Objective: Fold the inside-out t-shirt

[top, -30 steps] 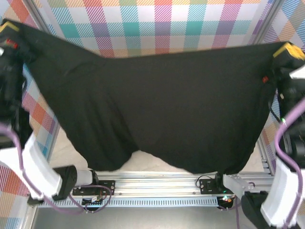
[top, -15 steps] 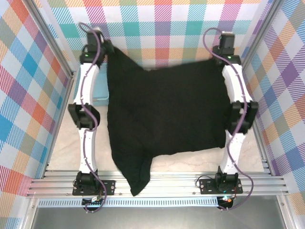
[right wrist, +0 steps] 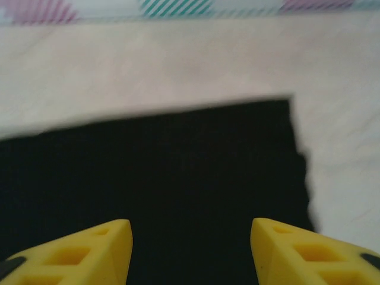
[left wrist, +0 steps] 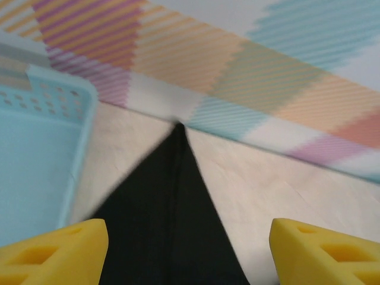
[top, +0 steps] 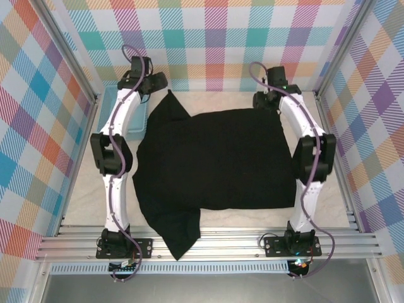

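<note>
The inside-out t-shirt lies spread flat on the table, black, with one flap hanging over the near edge. A pointed far-left corner of the t-shirt reaches toward the back wall. My left gripper hovers just above that corner; in the left wrist view the gripper is open, its yellow fingertips wide apart over the cloth. My right gripper hovers at the shirt's far-right corner. Seen from the right wrist, it is open too, with nothing between its fingers.
A light blue plastic basket stands at the far left, beside the left arm, its rim close to the shirt's corner. Checked walls close in the table at the back and sides. A metal rail runs along the near edge.
Both grippers opened and let go of the shirt. It dropped from being stretched up near the camera to lying flat on the table, and both arms reached out to the far side.
</note>
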Controlling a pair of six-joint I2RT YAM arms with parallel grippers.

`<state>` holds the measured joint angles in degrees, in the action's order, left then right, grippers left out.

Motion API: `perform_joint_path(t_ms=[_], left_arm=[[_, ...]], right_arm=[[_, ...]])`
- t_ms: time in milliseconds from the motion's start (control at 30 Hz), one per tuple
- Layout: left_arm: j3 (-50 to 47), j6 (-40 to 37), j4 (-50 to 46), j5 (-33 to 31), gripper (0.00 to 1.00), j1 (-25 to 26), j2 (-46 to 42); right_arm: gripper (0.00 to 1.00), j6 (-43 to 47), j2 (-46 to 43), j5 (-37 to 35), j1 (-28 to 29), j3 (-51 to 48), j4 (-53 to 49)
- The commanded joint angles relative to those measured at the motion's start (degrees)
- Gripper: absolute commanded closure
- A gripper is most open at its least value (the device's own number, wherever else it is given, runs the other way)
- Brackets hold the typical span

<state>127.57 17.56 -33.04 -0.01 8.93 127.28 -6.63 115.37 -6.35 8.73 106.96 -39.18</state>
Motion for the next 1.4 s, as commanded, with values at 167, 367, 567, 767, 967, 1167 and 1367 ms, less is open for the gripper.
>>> perform_joint_path(t_ms=[167, 367, 567, 767, 967, 1167, 1367], left_arm=[[-36.7, 4.5, 19.8, 4.8, 0.28, 3.9, -15.9], [-19.0, -5.0, 7.8, 0.0, 0.28, 4.1, -2.0], [-0.9, -6.5, 0.6, 1.4, 0.27, 4.1, 12.9], [19.4, -3.3, -8.2, 4.2, 0.28, 4.1, 27.3], [20.9, -0.3, -4.2, 6.2, 0.27, 4.2, 31.1], [26.5, 2.5, -2.5, 6.8, 0.26, 4.1, 36.1], [31.5, 4.8, 2.7, 5.0, 0.25, 3.9, 39.7]], right_arm=[[0.39, -10.7, -1.5, 9.7, -4.1, -12.9, 8.1], [0.40, -13.0, 6.4, 12.8, -5.6, -5.0, 8.6], [0.40, -16.6, 10.6, 15.3, -5.7, -2.0, 8.4], [0.41, -17.7, 11.0, 17.7, -5.6, -4.4, 8.7], [0.41, -19.2, 12.9, 13.5, -6.0, -4.7, 6.2], [0.44, -20.5, 18.2, 9.0, -7.8, 1.8, 2.5], [0.47, -21.6, 27.0, 8.1, -8.4, 15.8, -3.4]])
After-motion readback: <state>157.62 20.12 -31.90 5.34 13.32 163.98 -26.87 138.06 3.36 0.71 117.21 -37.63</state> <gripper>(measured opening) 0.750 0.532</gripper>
